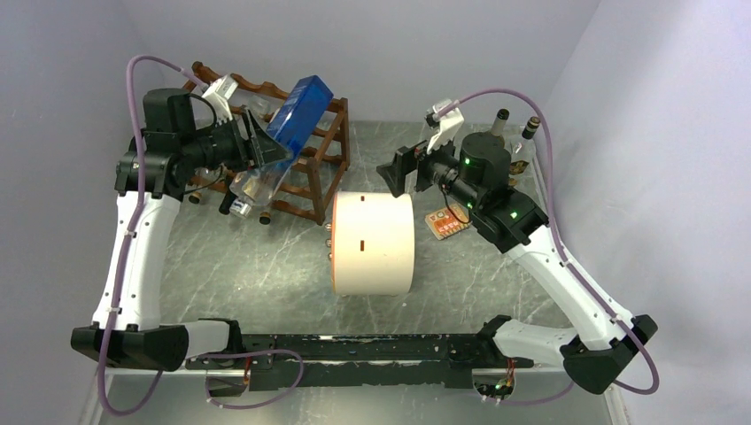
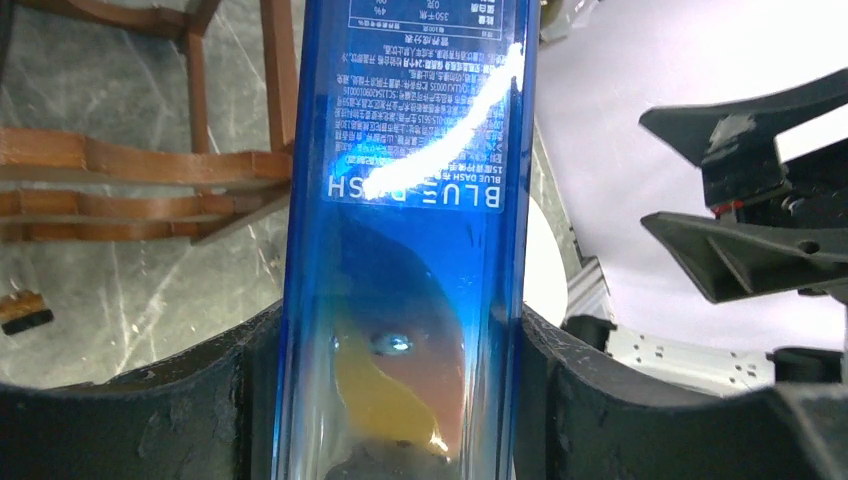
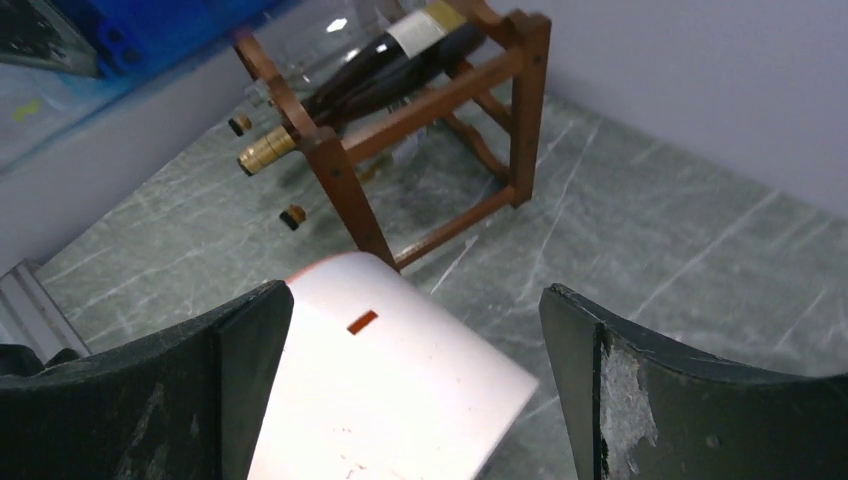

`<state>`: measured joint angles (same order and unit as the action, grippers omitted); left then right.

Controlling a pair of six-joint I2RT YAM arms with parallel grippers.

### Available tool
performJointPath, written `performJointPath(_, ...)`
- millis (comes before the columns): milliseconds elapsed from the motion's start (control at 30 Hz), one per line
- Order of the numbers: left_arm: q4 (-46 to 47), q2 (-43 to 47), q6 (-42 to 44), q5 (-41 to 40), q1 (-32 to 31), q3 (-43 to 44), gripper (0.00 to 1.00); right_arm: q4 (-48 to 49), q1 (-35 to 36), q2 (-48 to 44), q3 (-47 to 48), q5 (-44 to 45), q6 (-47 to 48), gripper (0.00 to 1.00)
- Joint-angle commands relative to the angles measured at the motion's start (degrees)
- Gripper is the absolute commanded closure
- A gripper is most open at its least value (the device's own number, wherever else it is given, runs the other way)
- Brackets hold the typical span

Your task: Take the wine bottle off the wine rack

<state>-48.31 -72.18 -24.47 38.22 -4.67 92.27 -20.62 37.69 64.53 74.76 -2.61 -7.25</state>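
My left gripper [image 1: 257, 146] is shut on the wine bottle [image 1: 297, 111], a blue one that fades to clear glass, gripping its body from both sides. The bottle is tilted, with the blue base up and back and the clear neck end [image 1: 248, 190] down in front. It crosses over the reddish-brown wine rack [image 1: 326, 155]; I cannot tell whether they touch. In the left wrist view the bottle [image 2: 405, 200] fills the gap between the fingers, and the rack [image 2: 140, 165] lies behind it to the left. My right gripper [image 3: 415, 295] hangs open above the cream cylinder [image 3: 390, 400] with nothing in it.
A dark bottle with a gold foil top [image 3: 370, 70] lies in the rack [image 3: 430, 100]. Corks [image 3: 293, 216] stop the necks of clear bottles in the rack. The cream cylinder [image 1: 372, 243] lies mid-table. An orange card [image 1: 447, 221] and upright bottles [image 1: 514, 124] are at the back right.
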Motion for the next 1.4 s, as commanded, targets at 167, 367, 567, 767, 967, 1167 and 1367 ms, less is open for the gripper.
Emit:
performJointPath(167,2.5,6.6,1.0,9.2,-0.3,0.6,0.93,1.1,5.9,7.0,11.7,0.4,11.8,0.02)
performJointPath(367,-0.9,8.3,2.5,8.2,-0.3,-0.5,0.93,0.6,14.2,12.8,17.7,4.5,21.0,0.0)
performJointPath(567,-2.6,10.4,2.8,6.9,-0.8,-3.2,0.93,1.3,21.8,11.6,14.4,-5.3,41.4,0.0)
performJointPath(767,-3.4,12.6,5.3,5.9,-1.4,-4.9,0.93,5.9,29.4,12.3,11.1,3.2,51.8,0.0)
performJointPath(967,-5.5,13.6,6.7,3.5,-2.1,-6.1,0.93,4.6,31.3,15.3,13.7,5.1,59.3,0.0)
performJointPath(1167,-7.0,14.7,7.6,1.6,-3.3,-7.3,0.93,7.2,31.4,15.0,9.5,2.5,74.5,0.0)
performJointPath(1367,-7.3,15.1,8.1,1.1,-4.3,-7.1,0.93,1.2,31.4,19.6,14.7,1.0,80.6,0.0)
